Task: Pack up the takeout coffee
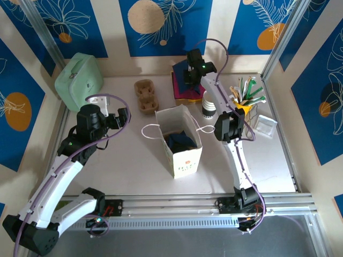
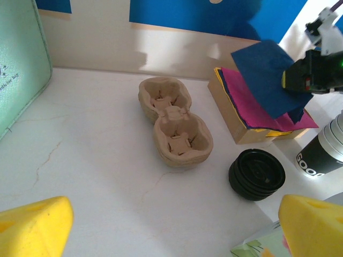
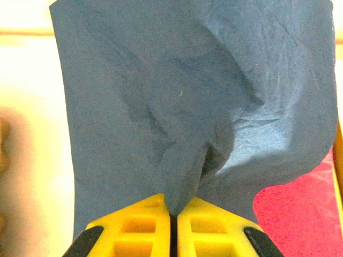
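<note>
Takeout coffee unclear inside bag (image 1: 185, 158); right gripper (image 3: 172, 214) pinches blue napkin (image 3: 177, 107), left gripper (image 2: 171, 225) gapes.

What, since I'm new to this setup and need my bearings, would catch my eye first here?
The right claw, shut on a blue paper sheet, holds it over the coloured stack at the back. A white paper bag stands open in the middle, with something dark blue inside. The left claw, wide open, faces a cardboard cup carrier.

dark cup (image 2: 320, 156): "goo", cut off | paper bag (image 1: 186, 160): print unreadable
</note>
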`<state>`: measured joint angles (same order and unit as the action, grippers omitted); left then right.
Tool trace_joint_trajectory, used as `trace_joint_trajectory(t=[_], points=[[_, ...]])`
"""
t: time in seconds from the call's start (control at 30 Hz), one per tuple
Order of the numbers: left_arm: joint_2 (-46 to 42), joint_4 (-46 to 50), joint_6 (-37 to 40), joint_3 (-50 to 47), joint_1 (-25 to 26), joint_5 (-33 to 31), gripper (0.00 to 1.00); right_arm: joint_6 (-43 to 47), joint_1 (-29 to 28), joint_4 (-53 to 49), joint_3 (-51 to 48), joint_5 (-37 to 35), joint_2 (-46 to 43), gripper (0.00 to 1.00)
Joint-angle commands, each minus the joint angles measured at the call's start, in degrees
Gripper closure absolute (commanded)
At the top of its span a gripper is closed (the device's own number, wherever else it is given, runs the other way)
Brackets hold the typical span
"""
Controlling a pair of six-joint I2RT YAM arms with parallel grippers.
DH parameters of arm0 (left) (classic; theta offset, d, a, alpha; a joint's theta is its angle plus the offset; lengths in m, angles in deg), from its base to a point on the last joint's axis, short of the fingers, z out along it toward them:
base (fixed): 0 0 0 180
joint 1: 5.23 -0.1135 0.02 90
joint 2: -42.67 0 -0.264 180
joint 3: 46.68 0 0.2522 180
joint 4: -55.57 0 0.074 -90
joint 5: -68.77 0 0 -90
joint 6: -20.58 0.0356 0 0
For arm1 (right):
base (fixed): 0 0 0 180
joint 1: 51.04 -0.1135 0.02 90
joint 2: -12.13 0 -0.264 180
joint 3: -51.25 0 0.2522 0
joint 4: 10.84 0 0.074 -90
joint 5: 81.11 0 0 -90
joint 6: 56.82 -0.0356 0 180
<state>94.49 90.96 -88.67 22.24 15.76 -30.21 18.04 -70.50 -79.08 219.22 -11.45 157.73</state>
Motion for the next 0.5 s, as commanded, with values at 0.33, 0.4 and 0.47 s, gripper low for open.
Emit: trace_joint_trajectory(t=[0.33, 0.4, 0.47], points=[[-2.1, 1.0, -0.8, 2.2, -0.7, 0.9, 0.02, -2.7, 0.4, -3.8, 3.6, 9.0, -12.3, 1.00], [-2.3, 1.1, -0.9, 2.3, -0.7, 1.0, 0.02, -3.0, 0.4, -4.7, 3.7, 11.7, -14.6, 1.00], [-2.5, 1.1, -0.7, 2.5, -0.7, 1.6, 0.01, -4.2, 0.4, -6.2, 3.7, 14.1, -17.0, 1.00]])
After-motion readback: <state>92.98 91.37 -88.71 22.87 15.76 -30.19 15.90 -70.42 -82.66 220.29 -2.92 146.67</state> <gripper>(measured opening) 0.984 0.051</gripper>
